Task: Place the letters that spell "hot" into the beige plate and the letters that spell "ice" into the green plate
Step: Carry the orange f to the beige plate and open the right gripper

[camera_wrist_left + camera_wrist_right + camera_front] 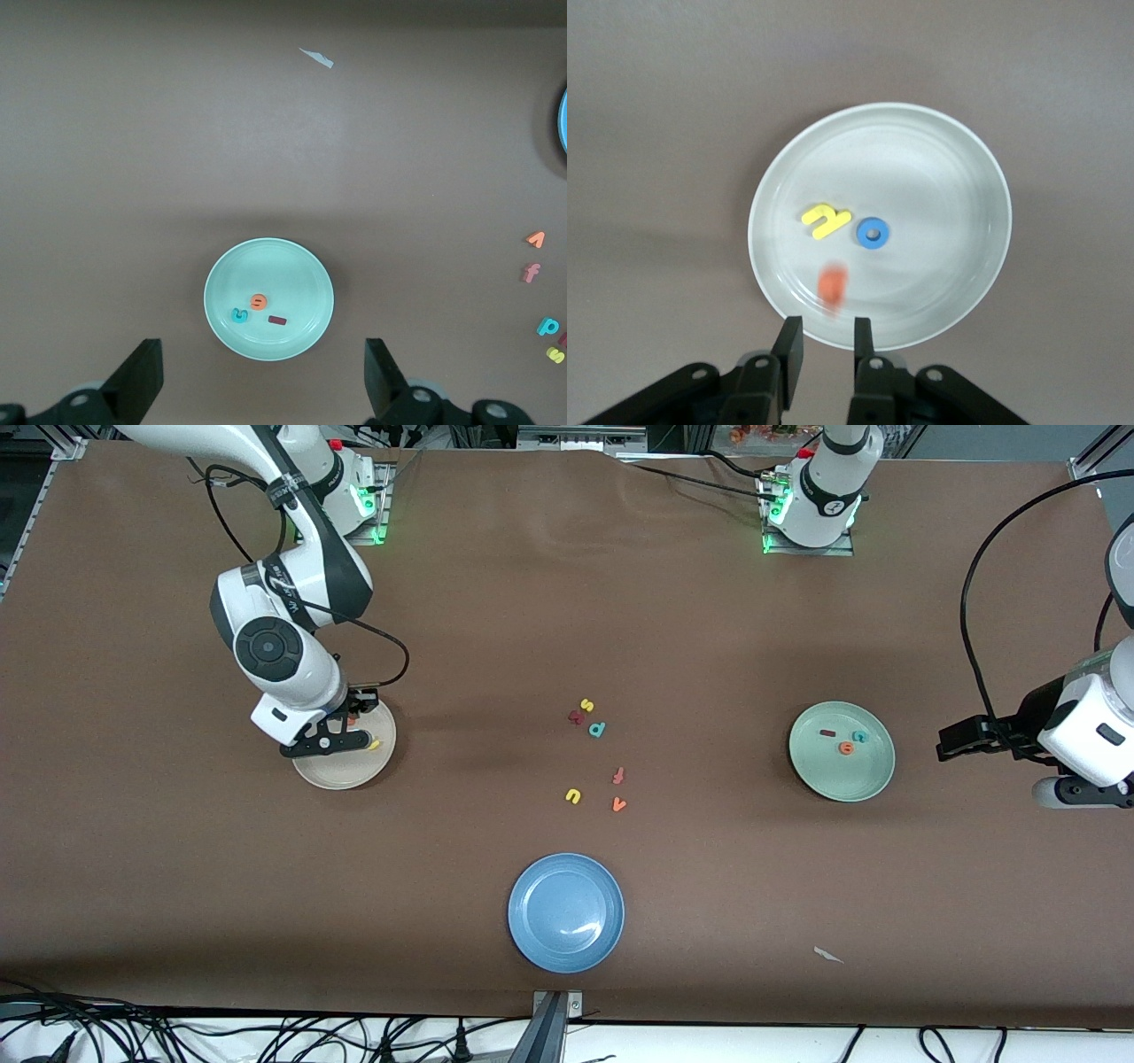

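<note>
Blue plate [566, 912], loose letters [595, 762], paper scrap [828, 955].

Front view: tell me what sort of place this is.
Probably a robotics lab bench: two Franka arms bolted along a brown-covered table, loose cables along its near edge, and toy letters sorted into the beige plate and green plate.

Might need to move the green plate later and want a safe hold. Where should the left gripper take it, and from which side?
Probably the raised rim of the green plate, coming straight down with one finger inside and one outside. It lies flat and shallow, too wide to span. Choose the bare stretch of rim, away from the dark red "i", orange "e" and teal "c". The left gripper hovers open nearby.
</note>
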Robot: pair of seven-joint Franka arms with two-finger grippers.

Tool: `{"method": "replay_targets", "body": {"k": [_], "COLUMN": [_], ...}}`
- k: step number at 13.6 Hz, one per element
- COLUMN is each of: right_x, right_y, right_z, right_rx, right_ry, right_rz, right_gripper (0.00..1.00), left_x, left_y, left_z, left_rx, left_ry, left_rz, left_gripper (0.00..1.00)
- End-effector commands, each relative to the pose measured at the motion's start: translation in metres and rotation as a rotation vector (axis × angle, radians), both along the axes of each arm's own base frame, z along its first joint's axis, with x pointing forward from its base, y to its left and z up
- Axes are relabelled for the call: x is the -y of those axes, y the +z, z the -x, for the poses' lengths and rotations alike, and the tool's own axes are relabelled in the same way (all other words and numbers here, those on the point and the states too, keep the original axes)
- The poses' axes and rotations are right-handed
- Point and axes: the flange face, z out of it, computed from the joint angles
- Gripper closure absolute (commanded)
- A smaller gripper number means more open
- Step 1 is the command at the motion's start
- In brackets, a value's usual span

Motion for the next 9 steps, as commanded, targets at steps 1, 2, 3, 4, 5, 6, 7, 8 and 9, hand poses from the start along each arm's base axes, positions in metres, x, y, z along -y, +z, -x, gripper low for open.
{"method": "replay_targets", "body": {"k": [1,2,3,4,5,6,7,8,9], "right_x": [-0.001,0.000,0.001,0.005,0.010,0.010,0.008,0.005,0.004], "right_y": [0.006,0.007,0.008,0.008,0.009,0.017,0.029,0.050,0.070], "right_z": [0.009,0.008,0.007,0.006,0.003,-0.002,-0.010,-0.019,-0.025], "right_rx": [-0.007,-0.005,-0.004,-0.009,-0.004,0.016,0.043,0.081,0.107], "right_ry": [0.006,0.004,-0.005,-0.018,-0.032,-0.033,-0.036,-0.039,-0.050], "right_rz": [-0.015,-0.015,-0.022,-0.029,-0.031,-0.037,-0.047,-0.060,-0.077], "right_gripper": [0.11,0.00,0.00,0.00,0.00,0.00,0.00,0.00,0.00], "left_x": [0.011,0.011,0.013,0.014,0.012,0.006,0.002,0.000,0.001], "left_y": [0.014,0.015,0.015,0.018,0.018,0.018,0.020,0.024,0.030], "left_z": [0.005,0.005,0.005,0.004,0.003,0.003,0.004,0.005,0.008], "left_rx": [0.032,0.035,0.036,0.047,0.048,0.048,0.050,0.056,0.061], "left_ry": [-0.028,-0.031,-0.032,-0.034,-0.025,-0.011,-0.004,-0.001,-0.001], "left_rz": [0.015,0.014,0.017,0.017,0.016,0.015,0.016,0.016,0.016], "left_gripper": [0.00,0.00,0.00,0.00,0.00,0.00,0.00,0.00,0.00]}}
